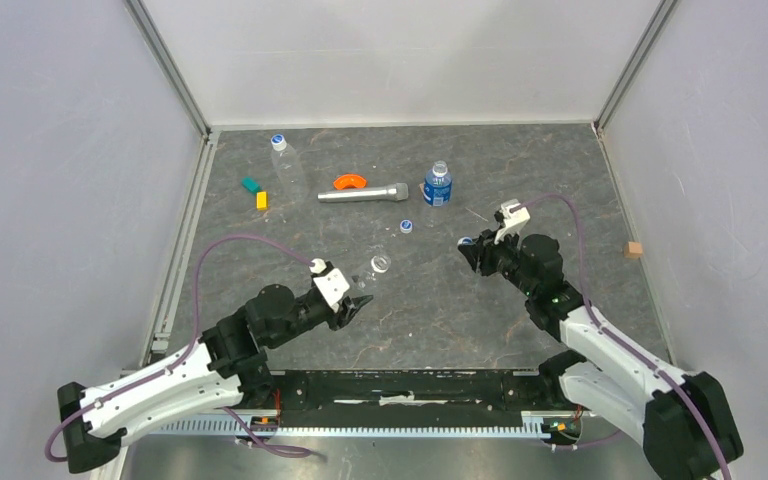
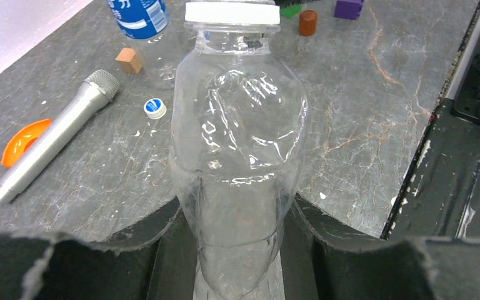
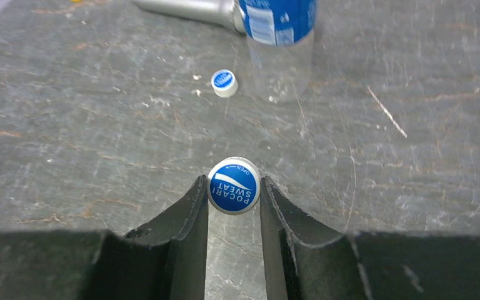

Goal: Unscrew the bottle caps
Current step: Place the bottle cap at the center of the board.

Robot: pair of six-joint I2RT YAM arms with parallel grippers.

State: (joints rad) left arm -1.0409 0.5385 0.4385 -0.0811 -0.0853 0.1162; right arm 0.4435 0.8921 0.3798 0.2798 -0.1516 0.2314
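The right gripper [image 3: 233,185] was clenched on the held cap [image 3: 234,186]. Its dark fingers pressed the white rim from either side, and the blue printed top faced the wrist camera. The cap hung clear of the bench [image 3: 69,137], which was a grey, veined, matt surface.

The left gripper [image 2: 234,209] was closed around the lower body of the held bottle [image 2: 237,137]. This bottle was thin, glossy, creased clear plastic, with a rounded shoulder narrowing to a white-ringed neck. Its long axis ran straight out from the gripper, neck foremost, toward the middle of the bench. From overhead, the neck and the right gripper stood apart.

Beyond the right gripper, a loose cap [image 3: 224,82] lay blue side up on the bench, near the foot of the labelled bottle [image 3: 278,19]. That bottle stood upright, with a blue label above a clear base. Its top was too small overhead to tell whether a cap sat on it.

The far bottle [image 1: 288,172] stood upright at the far left, well apart from both grippers. Its long axis ran straight up, and the far cap [image 1: 278,140] was on at the top.

Judgement:
- The left arm was the nearer to the far bottle.
- That arm was occupied, so both grippers would need to set down their loads first.

A silver cylinder [image 1: 363,192] and an orange curved piece [image 1: 349,181] lay between the two standing items.
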